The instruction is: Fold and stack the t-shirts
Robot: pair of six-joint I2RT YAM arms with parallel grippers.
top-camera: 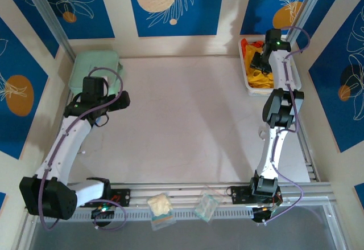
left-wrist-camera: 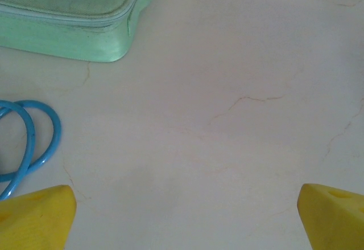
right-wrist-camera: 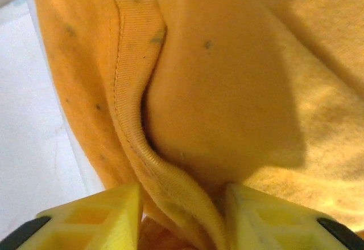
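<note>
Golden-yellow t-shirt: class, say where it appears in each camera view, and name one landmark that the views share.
Top external: golden-yellow t-shirt bunched in the white bin, far right.
Right wrist: seen close up, its ribbed collar fold caught between the yellow fingers.
Left wrist: this view looks at the mint-green case, upper left.
Shared landmark: the right end effector, over the bin.

You see a mint-green zipped case (top-camera: pixel 95 68) at the table's (top-camera: pixel 182 119) far-left corner, two clear packets (top-camera: pixel 161 207) along its near edge.
</note>
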